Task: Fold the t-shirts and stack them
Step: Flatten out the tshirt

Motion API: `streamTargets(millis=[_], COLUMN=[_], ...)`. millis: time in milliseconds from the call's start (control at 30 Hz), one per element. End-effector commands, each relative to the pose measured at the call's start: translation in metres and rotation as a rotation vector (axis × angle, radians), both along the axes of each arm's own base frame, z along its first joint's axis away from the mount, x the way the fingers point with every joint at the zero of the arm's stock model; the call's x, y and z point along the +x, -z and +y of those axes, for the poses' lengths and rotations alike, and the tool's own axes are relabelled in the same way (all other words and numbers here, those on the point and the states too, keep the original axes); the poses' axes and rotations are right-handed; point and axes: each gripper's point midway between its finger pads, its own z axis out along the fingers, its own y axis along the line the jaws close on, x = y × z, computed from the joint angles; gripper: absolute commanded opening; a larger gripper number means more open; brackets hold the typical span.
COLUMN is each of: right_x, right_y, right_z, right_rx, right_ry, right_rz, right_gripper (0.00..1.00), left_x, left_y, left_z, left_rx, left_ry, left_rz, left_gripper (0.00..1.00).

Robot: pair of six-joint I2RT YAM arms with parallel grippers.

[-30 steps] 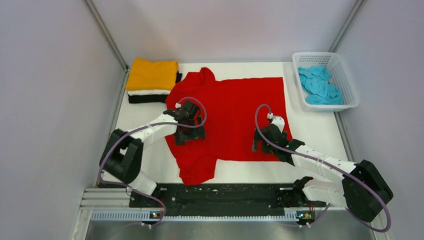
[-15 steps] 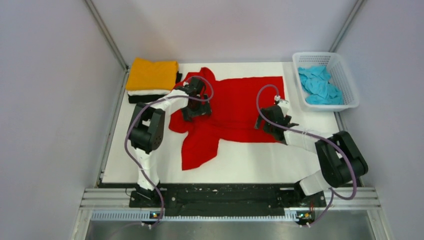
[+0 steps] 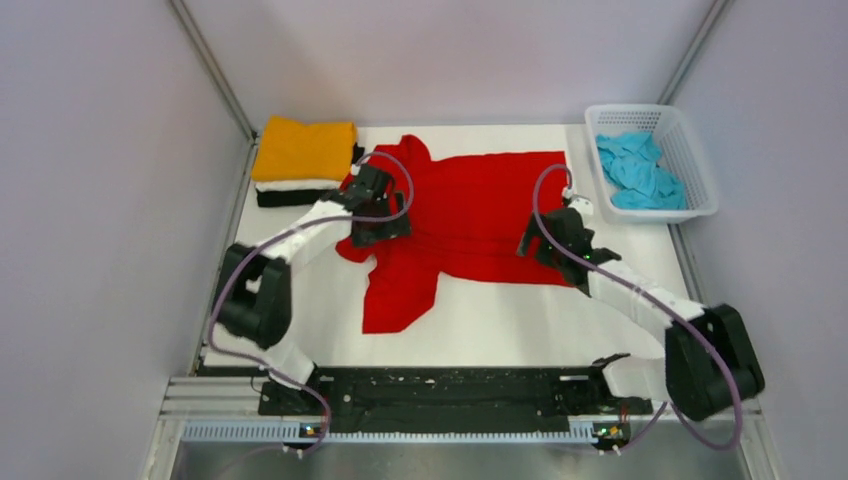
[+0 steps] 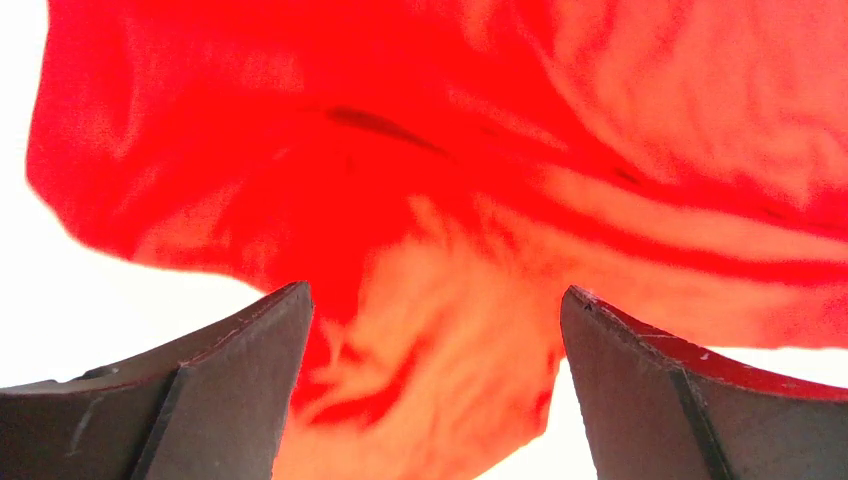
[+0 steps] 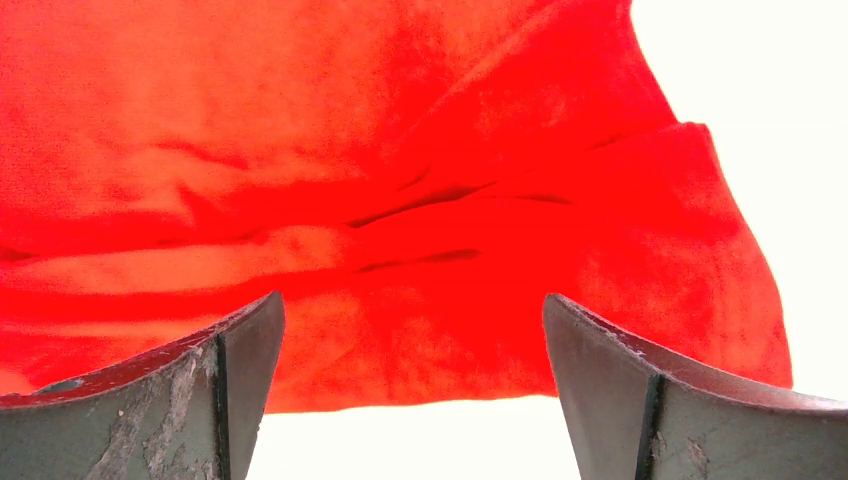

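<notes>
Far left of the tabletop [image 3: 520, 330]: three folded shirts in a stack, the orange-yellow t-shirt [image 3: 303, 148] on top, the white t-shirt [image 3: 295, 185] under it, the black t-shirt [image 3: 290, 198] lowest.

Centre: the red t-shirt [image 3: 470, 200] lies spread flat, collar end toward the stack, one sleeve trailing toward the near edge, with soft creases across the body. The cloth is judged light, limp and easily rucked. It will sag from any single hold, so it is best pinched at two edge points at once, such as the near hem corner and the sleeve seam.

The left arm [image 3: 300, 240] hangs its left jaws over the sleeve side of the shirt. They stand fully apart and grip nothing. The tips are clear of the cloth.

The right arm [image 3: 630, 295] poses its right jaws over the hem corner on the basket side. They are equally wide and hold nothing.

Far right: the basket [image 3: 705, 190] holds the light blue t-shirt [image 3: 640, 172], crumpled and not yet folded.
</notes>
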Motion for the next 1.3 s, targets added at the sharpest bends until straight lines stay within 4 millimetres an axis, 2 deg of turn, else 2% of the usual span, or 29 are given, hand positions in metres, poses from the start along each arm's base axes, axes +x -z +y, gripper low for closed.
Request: streamTargets(millis=[0,100,267,333,433,533,633,833,1067,1133,1200,1233,1267], right_x=[-0.026,-0.05,-0.081,-0.088,-0.093,-0.095,-0.098,-0.099,-0.099,-0.099,-0.1,-0.1,-0.1], right_y=[-0.032,-0.033,-0.026,-0.024,-0.021,-0.018,-0.014,-0.012,-0.012,-0.011,-0.009,-0.008,-0.006], right_z=[-0.019,-0.037,-0.069,-0.075,-0.078,-0.078,-0.083,-0.086,-0.09,-0.092,-0.094,-0.095,-0.097], right_rx=[0.051,0.054,0.037,0.035,0.033,0.025,-0.004,-0.015,-0.032,-0.037,-0.042,-0.043,-0.043], right_ry=[0.102,0.166,0.267,0.29,0.299,0.298,0.314,0.333,0.347,0.354,0.364,0.372,0.385], right_rz=[-0.077,-0.1,-0.092,-0.076,-0.065,-0.05,-0.027,-0.02,-0.023,-0.018,-0.009,-0.004,0.005], right_gripper=[0.99,0.99,0.99,0.99,0.99,0.99,0.99,0.99,0.99,0.99,0.99,0.99,0.99], left_x=[-0.042,-0.088,-0.159,-0.181,-0.198,-0.205,-0.209,-0.203,-0.203,-0.202,-0.199,-0.196,-0.194], left_y=[-0.064,-0.056,-0.02,-0.001,0.019,0.03,0.039,0.054,0.066,0.071,0.073,0.073,0.073], left_z=[0.008,0.027,0.053,0.057,0.054,0.043,0.036,0.042,0.033,0.034,0.036,0.037,0.037], left_rx=[-0.075,-0.11,-0.135,-0.147,-0.186,-0.221,-0.182,-0.04,0.016,0.042,0.069,0.077,0.081], left_ry=[-0.026,-0.076,-0.144,-0.154,-0.151,-0.12,-0.084,-0.113,-0.082,-0.082,-0.09,-0.097,-0.1], left_rz=[-0.183,-0.166,-0.06,-0.011,0.037,0.077,0.113,0.153,0.194,0.206,0.213,0.208,0.199], left_gripper=[0.99,0.99,0.99,0.99,0.98,0.9,0.8,0.65,0.5,0.4,0.2,0.02,0.0])
